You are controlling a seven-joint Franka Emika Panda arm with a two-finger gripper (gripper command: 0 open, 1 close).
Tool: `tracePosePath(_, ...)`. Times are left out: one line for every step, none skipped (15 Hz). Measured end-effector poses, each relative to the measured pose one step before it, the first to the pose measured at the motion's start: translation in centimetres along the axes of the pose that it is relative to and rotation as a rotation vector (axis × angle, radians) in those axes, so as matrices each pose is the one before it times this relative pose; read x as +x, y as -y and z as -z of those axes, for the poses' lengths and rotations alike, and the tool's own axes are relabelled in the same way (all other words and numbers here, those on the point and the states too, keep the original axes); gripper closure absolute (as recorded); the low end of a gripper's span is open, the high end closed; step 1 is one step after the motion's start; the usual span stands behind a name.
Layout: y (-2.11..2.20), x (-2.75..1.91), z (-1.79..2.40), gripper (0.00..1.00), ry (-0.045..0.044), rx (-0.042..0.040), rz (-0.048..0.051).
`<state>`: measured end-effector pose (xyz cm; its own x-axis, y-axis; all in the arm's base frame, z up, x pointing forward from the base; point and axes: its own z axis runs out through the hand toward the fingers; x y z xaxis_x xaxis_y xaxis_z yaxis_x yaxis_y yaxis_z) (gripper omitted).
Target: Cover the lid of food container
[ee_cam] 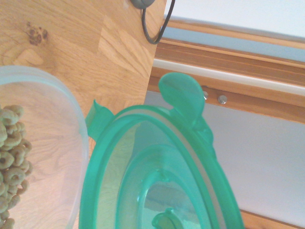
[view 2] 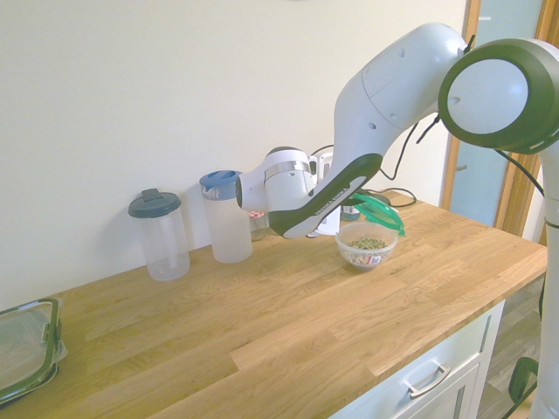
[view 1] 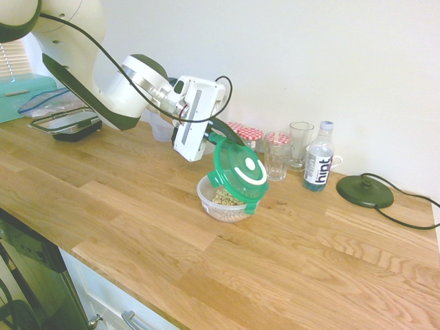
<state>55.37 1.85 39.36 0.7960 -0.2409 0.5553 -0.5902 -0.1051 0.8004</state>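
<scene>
Arm reaching in nearly level over your wooden countertop (view 1: pixel 289 261), wrist dipped slightly: your gripper (view 1: pixel 218 137) is clamped shut on the rim of the green lid (view 1: pixel 239 172), which hangs steeply tilted, its lower edge at the far rim of the food container (view 1: pixel 223 201). That round clear bowl of pale cereal rings sits on the counter, just in front of the drinking glasses (view 1: pixel 278 156) and the red-checked jars (view 1: pixel 247 133).

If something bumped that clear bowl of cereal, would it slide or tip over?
Probably slide. The food container looks low and wide, sitting flat on the smooth wooden counter. It seems light: thin clear plastic, only partly filled with cereal rings. The tilted lid the gripper holds could nudge its rim.
</scene>
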Motion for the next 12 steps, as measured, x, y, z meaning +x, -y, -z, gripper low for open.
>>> tracePosePath(0.040, -0.027, 0.172, 0.00, -0.00223, 0.00305, 0.00058)
tracePosePath(0.159, -0.095, 0.135, 0.00, -0.00024, 0.00651, 0.00274)
tracePosePath(0.284, -0.111, 0.270, 0.00, -0.00295, 0.01562, 0.00370)
tracePosePath(0.316, -0.130, 0.329, 0.00, -0.00422, 0.01731, 0.00432)
tracePosePath(0.294, -0.148, 0.367, 0.00, -0.00501, 0.01496, 0.00454)
tracePosePath(0.340, -0.183, 0.353, 0.00, -0.00257, 0.01611, 0.00569)
tracePosePath(0.415, -0.228, 0.265, 0.00, 0.00018, 0.01526, 0.00716)
tracePosePath(0.408, -0.178, 0.171, 0.00, -0.00280, 0.01203, 0.00750)
tracePosePath(0.418, -0.120, 0.171, 0.00, -0.00510, 0.01527, 0.00689)
tracePosePath(0.356, -0.069, 0.164, 0.00, -0.00253, 0.01806, 0.00511)
tracePosePath(0.381, -0.125, 0.248, 0.00, 0.01012, 0.02966, 0.00485)
tracePosePath(0.487, -0.187, 0.390, 0.00, 0.02024, 0.04243, 0.00805)
